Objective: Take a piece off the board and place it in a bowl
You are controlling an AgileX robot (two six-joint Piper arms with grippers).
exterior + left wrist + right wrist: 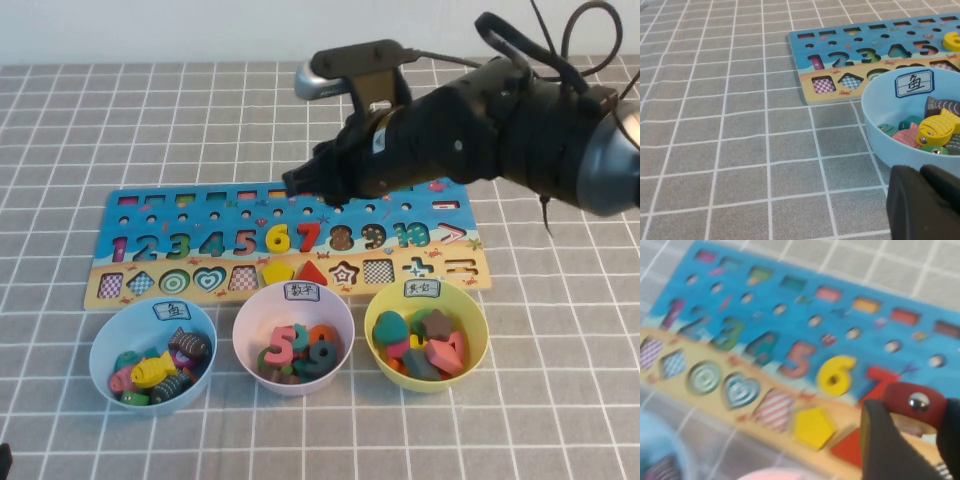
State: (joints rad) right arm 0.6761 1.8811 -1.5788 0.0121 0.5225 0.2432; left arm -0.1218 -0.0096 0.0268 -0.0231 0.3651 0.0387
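Holding the small red block with the shiny round mark [914, 403] pinched between its dark fingers, your right gripper [300, 185] is hanging over the far half of the long flat blue-and-tan puzzle board [150, 215], roughly above the row of little slots beyond the numerals. So the pick looks done and you're in the carry step: the piece is off the board and up in the air, with the yellow 6 [836, 375] and red 7 [879, 380] below it in the right wrist view.

Next you've got to swing it near and to the left. The pale blue round plastic bowl [108, 345] sits at the near left, just in front of the board's left end, already holding little fish pieces. It's the leftmost of three, so don't stop short over the white-pink bowl [245, 320] in the middle or the yellow bowl [478, 330] on the right. Get centred over the blue one's opening before letting go.

Your left gripper [922, 205] is parked low just beside the blue bowl on its near side; it's closed. Mind it when you come in.
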